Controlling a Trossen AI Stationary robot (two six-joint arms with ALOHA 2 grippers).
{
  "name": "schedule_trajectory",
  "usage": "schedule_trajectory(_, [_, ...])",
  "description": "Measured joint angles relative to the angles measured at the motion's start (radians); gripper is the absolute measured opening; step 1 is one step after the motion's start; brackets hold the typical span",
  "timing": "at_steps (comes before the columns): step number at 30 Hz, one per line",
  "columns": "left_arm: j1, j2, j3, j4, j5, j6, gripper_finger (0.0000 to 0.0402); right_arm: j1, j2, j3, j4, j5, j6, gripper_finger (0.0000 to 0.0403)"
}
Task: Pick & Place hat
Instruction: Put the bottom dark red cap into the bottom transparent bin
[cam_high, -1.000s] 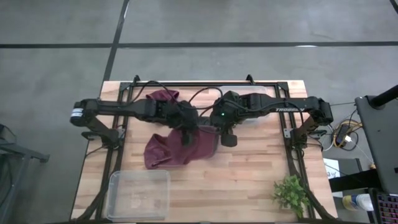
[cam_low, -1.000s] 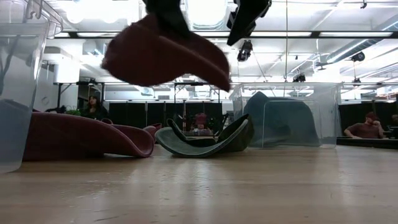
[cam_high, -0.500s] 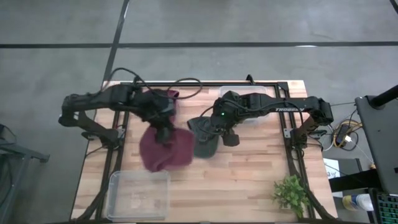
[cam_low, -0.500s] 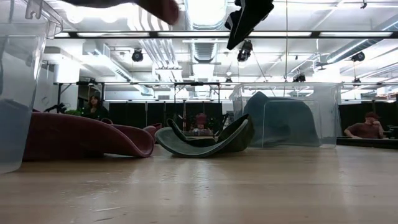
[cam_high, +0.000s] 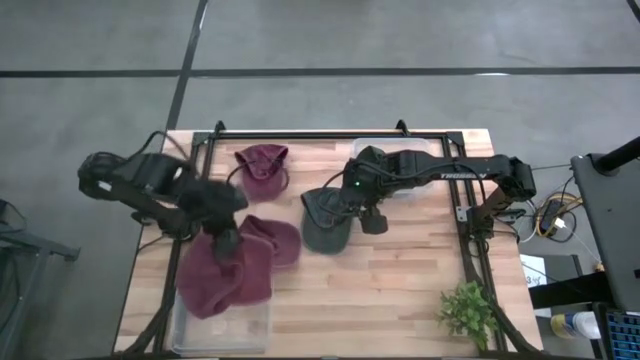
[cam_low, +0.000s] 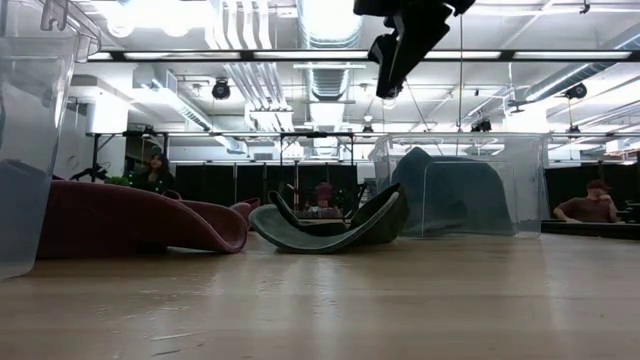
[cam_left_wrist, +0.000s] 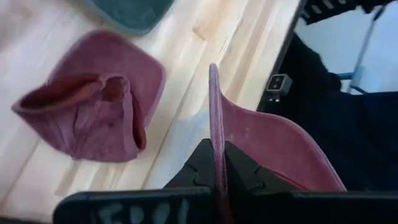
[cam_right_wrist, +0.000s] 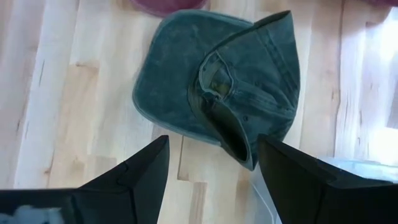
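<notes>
My left gripper (cam_high: 228, 238) is shut on a maroon hat (cam_high: 240, 272), which it carries above the table's near left part, partly over a clear bin (cam_high: 250, 325). A second maroon hat (cam_high: 262, 166) lies on the table near the far edge. A dark green hat (cam_high: 326, 224) rests on its crown at the table's middle. My right gripper (cam_high: 366, 216) hovers open above the green hat (cam_right_wrist: 217, 87), a finger standing off to either side, touching nothing. My left gripper pinches the maroon hat's edge (cam_left_wrist: 215, 140) between its two fingers (cam_left_wrist: 200, 163). The edge stands on end in the gap. The fingers come from above, and the hat is lifted clear, spreading out below the gripper.
A second clear container (cam_low: 460, 185) with a teal thing inside stands at the far edge under my right arm. The near left bin's wall (cam_low: 28, 130) shows at the left of the low view. A small green plant (cam_high: 468, 312) sits at the near right corner. People sit in the room behind.
My left gripper has carried the maroon hat from the table's middle toward the left and near edges, over the clear bin and up out of the low view. That has uncovered the green hat beneath. My right arm has kept still.
</notes>
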Motion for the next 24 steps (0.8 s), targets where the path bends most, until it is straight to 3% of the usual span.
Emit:
schedule_trajectory(7, [-0.183, 0.016, -0.075, 0.015, -0.073, -0.217, 0.0008, -0.005, 0.0, -0.016, 0.0, 0.0, -0.009, 0.0235])
schedule_trajectory(12, [-0.25, 0.03, -0.162, 0.056, -0.075, -0.316, 0.0007, -0.003, 0.0, -0.017, -0.001, 0.0, 0.003, 0.0231])
schedule_trajectory(19, [-0.268, 0.029, -0.275, 0.194, -0.069, -0.302, 0.0007, -0.003, 0.0, -0.018, -0.001, 0.0, 0.005, 0.0228])
schedule_trajectory(24, [-0.268, 0.027, -0.357, 0.204, -0.044, -0.298, 0.0007, -0.003, 0.0, -0.018, 0.0, 0.0, 0.006, 0.023])
